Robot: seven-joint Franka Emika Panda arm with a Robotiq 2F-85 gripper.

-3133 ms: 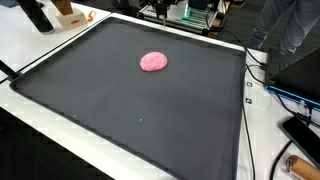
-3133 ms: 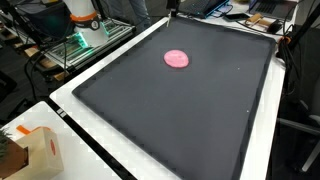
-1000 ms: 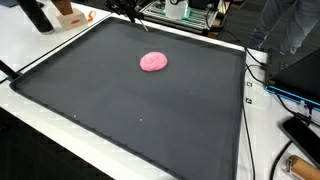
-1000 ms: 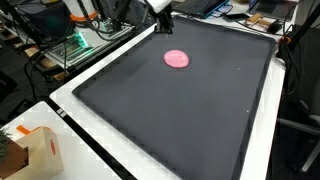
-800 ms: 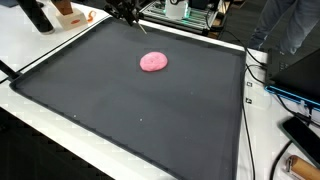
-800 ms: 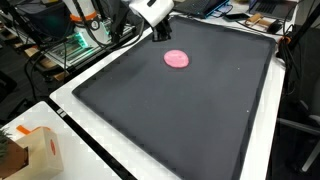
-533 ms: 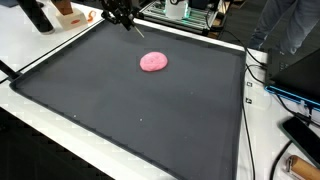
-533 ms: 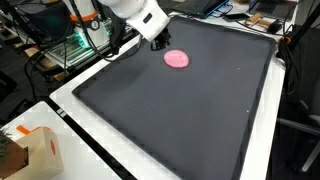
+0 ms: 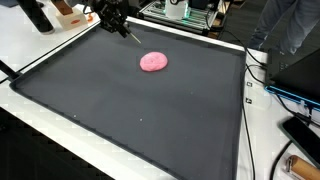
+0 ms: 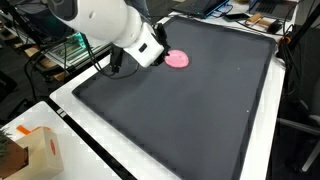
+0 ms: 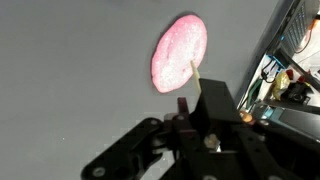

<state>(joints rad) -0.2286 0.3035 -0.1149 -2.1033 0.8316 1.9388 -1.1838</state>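
Observation:
A flat pink blob (image 9: 153, 62) lies on a large black mat (image 9: 120, 110) toward its far side; it shows in both exterior views (image 10: 177, 59) and in the wrist view (image 11: 180, 52). My gripper (image 9: 118, 24) hovers over the mat's far corner, a little way from the blob. It is shut on a thin pale stick (image 9: 130, 34) that points down toward the blob. In the wrist view the stick (image 11: 195, 72) reaches from the jaws (image 11: 195, 125) to the blob's edge. In an exterior view the white arm (image 10: 105, 25) hides the jaws.
The mat (image 10: 180, 110) lies on a white table. A cardboard box (image 10: 35, 150) stands at one corner. Cables (image 9: 255, 80) and a black device (image 9: 305, 135) lie beside one edge. An equipment rack (image 10: 85, 45) and a person (image 9: 290, 25) are behind.
The arm has come into view over the mat's far edge. It has moved along that edge and lowered toward the pink blob. The blob has not moved.

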